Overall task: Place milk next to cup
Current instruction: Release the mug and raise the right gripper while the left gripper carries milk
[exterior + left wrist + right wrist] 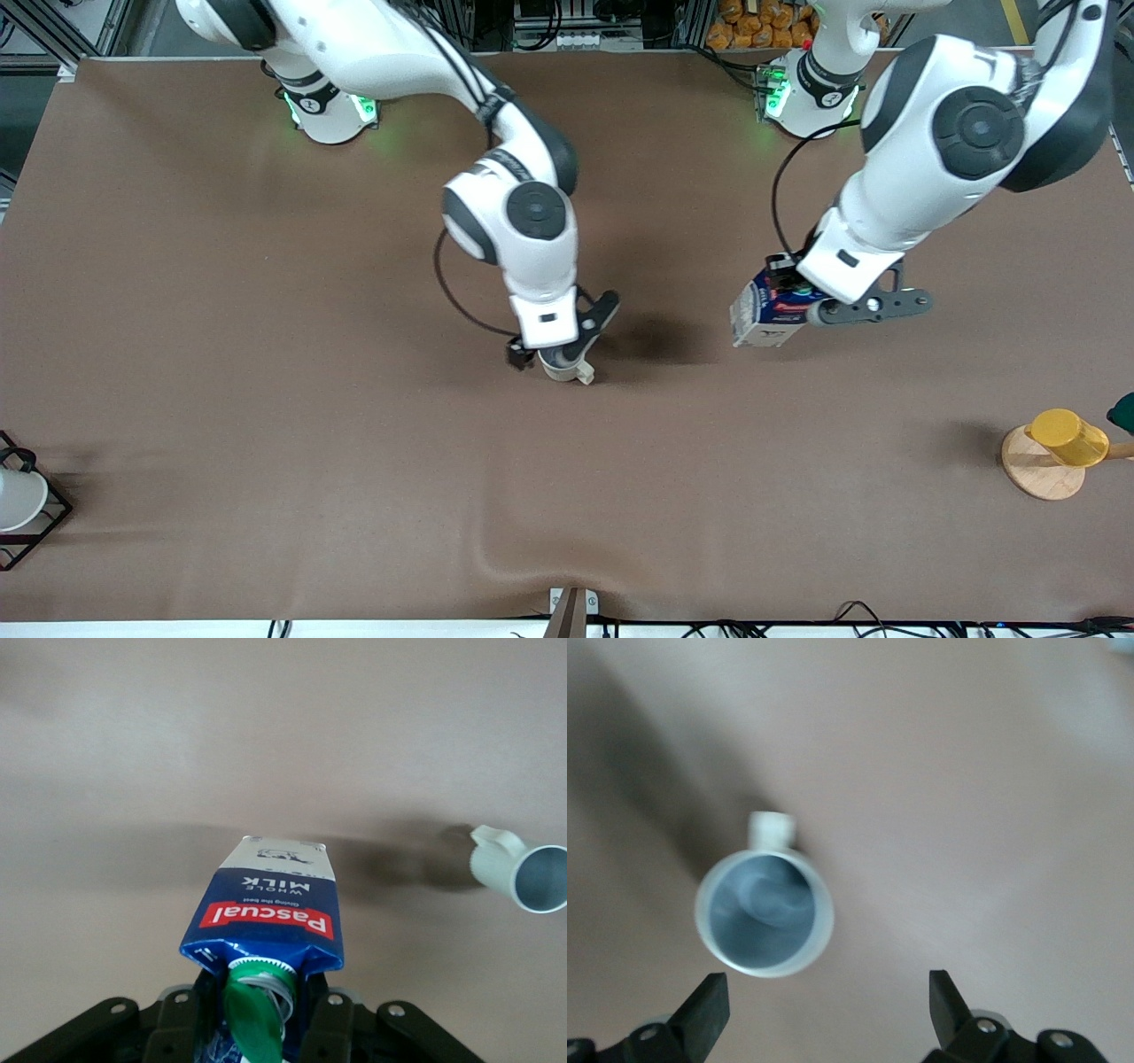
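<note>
The left gripper (257,1014) holds the milk (767,312) by its top, right of the middle, well above the surface (266,354); its fingers are mostly hidden. The right gripper (824,1005) is wide open over the cup (563,364), which the arm partly hides.

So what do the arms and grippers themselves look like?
Both arms are glossy white with black joint bands and round black caps. Green lights glow at both bases. A thin black cable loops beside each wrist. The left gripper and right gripper have white bodies and black fingers.
</note>
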Motion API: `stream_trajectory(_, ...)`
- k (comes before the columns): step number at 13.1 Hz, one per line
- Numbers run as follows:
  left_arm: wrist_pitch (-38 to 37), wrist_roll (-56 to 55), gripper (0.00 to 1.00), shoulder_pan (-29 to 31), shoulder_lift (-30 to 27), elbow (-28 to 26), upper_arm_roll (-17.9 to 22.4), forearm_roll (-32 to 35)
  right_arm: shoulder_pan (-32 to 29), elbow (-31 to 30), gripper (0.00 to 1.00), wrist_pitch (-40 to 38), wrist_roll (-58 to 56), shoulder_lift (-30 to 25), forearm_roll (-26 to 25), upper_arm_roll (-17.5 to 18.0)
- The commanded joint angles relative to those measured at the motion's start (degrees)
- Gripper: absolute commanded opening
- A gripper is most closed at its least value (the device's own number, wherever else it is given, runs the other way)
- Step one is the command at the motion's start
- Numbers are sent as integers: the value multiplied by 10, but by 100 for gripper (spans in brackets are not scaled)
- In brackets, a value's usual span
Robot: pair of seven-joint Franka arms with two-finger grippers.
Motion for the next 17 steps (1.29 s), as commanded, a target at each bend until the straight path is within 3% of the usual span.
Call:
stream_trajectory(1, -12, -57, 30, -48, 44, 46, 1, -2, -63, -104, 100, 2, 24, -100, -2, 11)
stream_trajectory(7, -9, -83, 29, -142, 105, 77, 2, 0, -190, -203, 100, -15, 19, -221, 10, 11)
stream_trajectory(13, 20, -118, 29, -217, 164, 109, 7, 17, -280, -217, 100, -120, 14, -284, 40, 9)
stream_trajectory(17, 77, -189, 29, -253, 212, 129, 9, 21, -285, -217, 100, -174, 14, -325, 41, -40)
